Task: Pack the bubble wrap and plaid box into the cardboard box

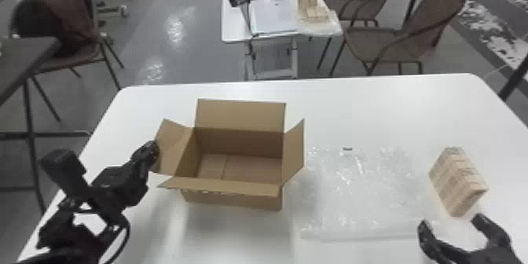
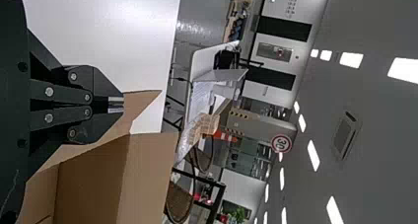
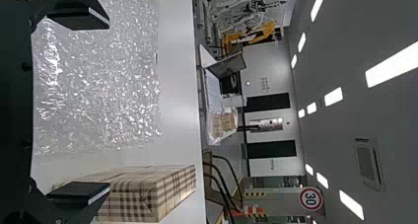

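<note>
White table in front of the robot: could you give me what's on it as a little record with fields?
Surface: white table
Cardboard box: open, empty, flaps spread
Bubble wrap: flat, right of the cardboard box
Plaid box: right of the bubble wrap, unpacked
Left gripper: shut, at the left flap
Right gripper: open, near the plaid box

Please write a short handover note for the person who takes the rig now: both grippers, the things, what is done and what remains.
Left gripper: fingers together at the left flap of the cardboard box; I cannot tell if they pinch it.
Right gripper: open, nothing between its fingers, near the plaid box.
Cardboard box: open and empty on the table.
Bubble wrap: spread flat between cardboard box and plaid box.
Done: nothing packed.
Left: pack both items.
</note>
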